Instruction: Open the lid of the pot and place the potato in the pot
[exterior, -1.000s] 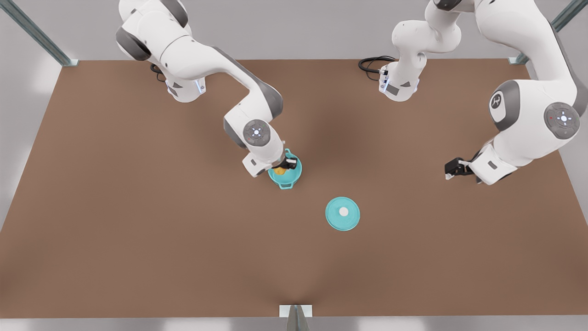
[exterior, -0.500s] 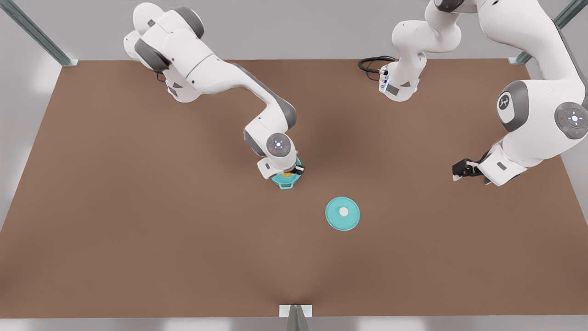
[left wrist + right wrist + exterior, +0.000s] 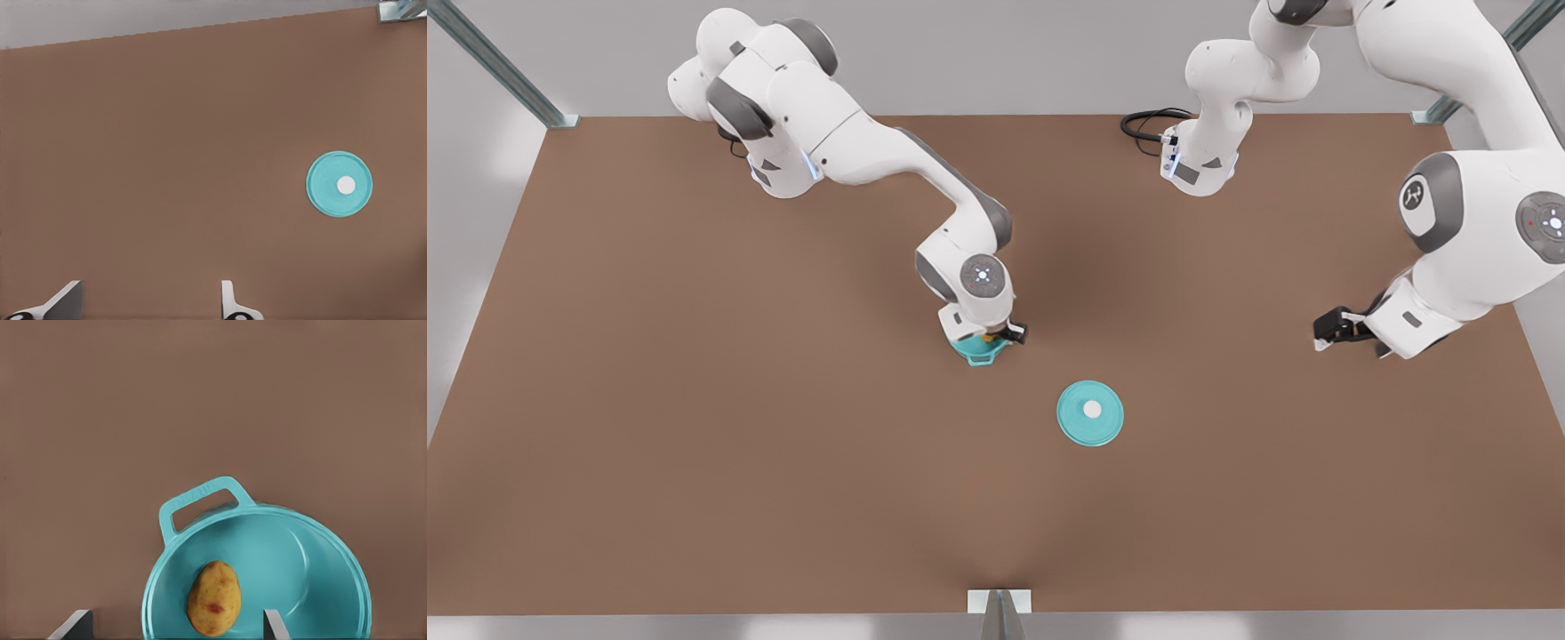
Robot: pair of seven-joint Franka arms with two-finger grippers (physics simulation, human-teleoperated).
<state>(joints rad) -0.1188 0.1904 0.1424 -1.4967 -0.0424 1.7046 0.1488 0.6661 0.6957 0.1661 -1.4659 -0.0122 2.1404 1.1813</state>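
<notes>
The teal pot (image 3: pixel 300 560) stands uncovered at mid-table, and the potato (image 3: pixel 213 597) lies inside it near the wall. My right gripper (image 3: pixel 175 613) hangs just above the pot, open, its fingers wider apart than the potato and not touching it. In the front view that wrist covers most of the pot (image 3: pixel 980 354), leaving a sliver of potato (image 3: pixel 984 337) visible. The pot lid (image 3: pixel 1089 412) lies flat on the table, off the pot toward the front view's lower right. My left gripper (image 3: pixel 1325 336) waits open at the front view's far right, far from the pot lid (image 3: pixel 339 184).
The brown table (image 3: pixel 694 444) stretches wide around the pot and lid. A black cable (image 3: pixel 1147 123) coils by the arm base at the back. Metal frame posts (image 3: pixel 560 118) mark the table corners.
My right arm has shifted toward the front view's right and settled over the pot, hiding more of it. My left arm has drifted slightly to the front view's right. The lid has not moved.
</notes>
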